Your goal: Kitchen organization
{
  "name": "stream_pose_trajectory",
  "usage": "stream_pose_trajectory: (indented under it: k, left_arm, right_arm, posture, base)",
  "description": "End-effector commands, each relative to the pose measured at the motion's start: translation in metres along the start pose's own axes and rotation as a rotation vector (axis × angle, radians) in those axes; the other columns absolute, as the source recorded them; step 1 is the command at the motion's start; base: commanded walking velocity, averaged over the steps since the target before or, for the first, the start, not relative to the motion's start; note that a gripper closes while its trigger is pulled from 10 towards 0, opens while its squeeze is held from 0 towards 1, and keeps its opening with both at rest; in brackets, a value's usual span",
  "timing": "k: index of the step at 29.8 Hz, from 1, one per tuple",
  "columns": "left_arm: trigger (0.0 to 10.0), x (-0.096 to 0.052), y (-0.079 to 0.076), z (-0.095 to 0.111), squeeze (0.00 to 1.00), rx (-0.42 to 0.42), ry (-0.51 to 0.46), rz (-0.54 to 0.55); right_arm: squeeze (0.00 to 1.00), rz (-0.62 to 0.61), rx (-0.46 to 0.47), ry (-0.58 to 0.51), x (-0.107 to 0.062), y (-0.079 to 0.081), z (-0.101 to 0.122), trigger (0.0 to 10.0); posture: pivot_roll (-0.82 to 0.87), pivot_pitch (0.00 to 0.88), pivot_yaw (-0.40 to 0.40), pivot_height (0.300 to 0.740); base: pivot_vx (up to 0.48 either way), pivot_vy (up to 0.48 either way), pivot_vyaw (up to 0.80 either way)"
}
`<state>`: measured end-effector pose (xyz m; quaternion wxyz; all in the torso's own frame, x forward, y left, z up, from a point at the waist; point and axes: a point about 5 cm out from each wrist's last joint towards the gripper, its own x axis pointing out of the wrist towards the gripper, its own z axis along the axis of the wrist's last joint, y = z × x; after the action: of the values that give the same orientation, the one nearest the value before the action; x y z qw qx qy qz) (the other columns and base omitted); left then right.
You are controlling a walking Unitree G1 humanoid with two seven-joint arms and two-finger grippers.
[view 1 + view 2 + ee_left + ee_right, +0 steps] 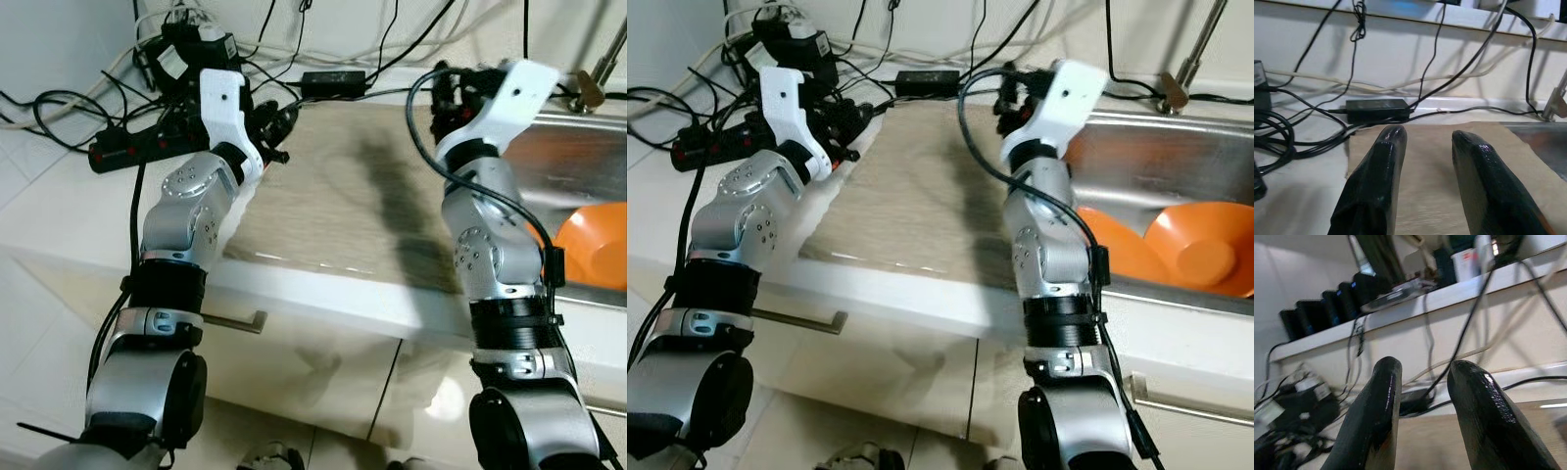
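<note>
Looking down from the left eye view, we hold both arms over the counter: left gripper at the beige mat's left rear corner, beside the power strip; right gripper at the mat's rear right corner, by the sink. An orange bowl lies in the sink. Right eye view: two orange bowls overlap in the sink basin, faucet base behind at the rim. Left wrist view: our fingers apart, nothing between, above the mat, black adapter at its rear edge. Right wrist view: our fingers parted, empty, cables and a shelf behind.
</note>
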<state>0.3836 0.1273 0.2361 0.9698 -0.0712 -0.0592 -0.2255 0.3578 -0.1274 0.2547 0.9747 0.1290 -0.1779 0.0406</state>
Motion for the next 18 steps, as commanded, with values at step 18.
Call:
stream_pose_trajectory:
  k: [18]
  left_arm:
    - [10.0,0.007,-0.011,-0.002,0.00,0.000,-0.027,0.040]
  right_arm:
    - [0.00,0.015,-0.102,0.052,-0.021,-0.001,-0.014,10.0]
  posture:
    - [-0.02,0.000,0.054,0.732]
  base:
    - [0.000,0.000,0.00]
